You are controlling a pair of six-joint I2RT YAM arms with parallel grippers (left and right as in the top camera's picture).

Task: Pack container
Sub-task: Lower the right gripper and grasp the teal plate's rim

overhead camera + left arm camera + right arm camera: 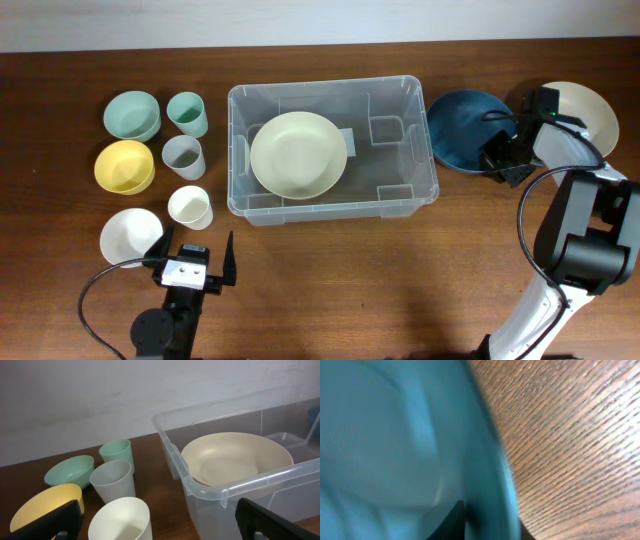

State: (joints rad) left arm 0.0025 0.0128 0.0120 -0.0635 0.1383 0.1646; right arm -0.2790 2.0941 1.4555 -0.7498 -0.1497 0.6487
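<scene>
The right end effector (495,160) is working at the edge of the dark blue plate (465,128), which is lying flat on the worktop (400,290) just right of the container (400,105). In the right wrist view the plate's rim is sitting between the two fingers, but whether they are pressing on it cannot be told. Doing this pickup well is calling for a firm pinch set well onto the rim. The lift then needs to clear the container's wall before the plate is carried across and lowered onto the cream dish (298,153) lying inside. The left end effector (197,252) is hovering spread wide beside the white bowl (130,237), holding nothing. The container is sitting mid-worktop, upright with its mouth facing up, its long axis running left to right.
</scene>
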